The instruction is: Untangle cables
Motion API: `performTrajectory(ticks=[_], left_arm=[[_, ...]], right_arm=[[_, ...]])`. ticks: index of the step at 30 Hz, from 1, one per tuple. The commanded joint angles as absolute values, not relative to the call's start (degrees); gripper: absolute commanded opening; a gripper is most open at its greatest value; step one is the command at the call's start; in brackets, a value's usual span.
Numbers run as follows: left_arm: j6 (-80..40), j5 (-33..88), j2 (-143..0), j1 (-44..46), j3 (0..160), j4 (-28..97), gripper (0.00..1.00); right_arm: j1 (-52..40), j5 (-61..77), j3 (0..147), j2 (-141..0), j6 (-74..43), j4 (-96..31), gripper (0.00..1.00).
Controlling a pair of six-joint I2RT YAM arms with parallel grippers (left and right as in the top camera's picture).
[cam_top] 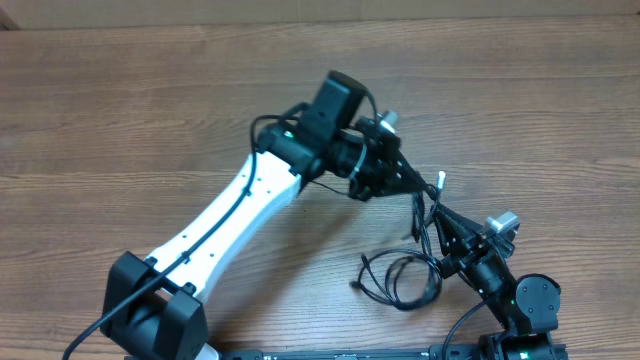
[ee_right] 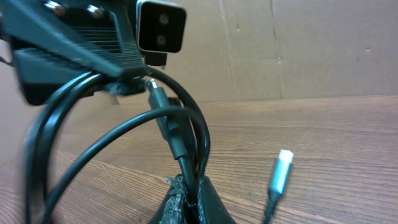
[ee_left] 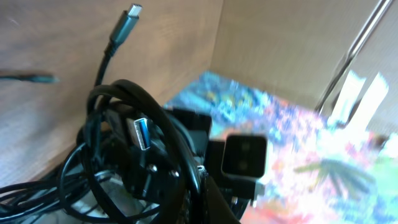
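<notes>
Cables (ee_right: 177, 140) barely sorted: left hand (cam_top: 420, 183) and right hand (cam_top: 437, 216) each clamp strands of one tangle; the rest hangs looped above the worktop (cam_top: 120, 100) at five o'clock.

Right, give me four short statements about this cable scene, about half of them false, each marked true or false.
1. The left gripper and the right gripper are both shut on the cables. True.
2. The cables are red. False: they are black.
3. A loop of cable hangs above the wooden table. True.
4. The two grippers are at opposite ends of the table. False: they are close together.
</notes>
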State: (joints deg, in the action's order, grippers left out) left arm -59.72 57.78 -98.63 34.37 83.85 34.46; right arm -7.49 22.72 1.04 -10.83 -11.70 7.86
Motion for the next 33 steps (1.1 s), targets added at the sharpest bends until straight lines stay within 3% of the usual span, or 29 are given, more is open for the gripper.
performTrajectory(ticks=[1,17,33], left_arm=[[-60.51,54.98,-97.76,31.16,85.01,34.50,0.04],[-60.75,55.05,-97.76,29.10,85.01,35.33,0.04],[-72.07,55.09,-97.76,26.61,85.01,32.93,0.04]], right_arm=[[-7.33,22.63,0.47,-10.37,-11.46,8.05,0.04],[-7.33,21.52,0.47,-10.37,-10.31,6.63,0.04],[-7.33,21.47,0.47,-10.37,-8.60,4.67,0.04]])
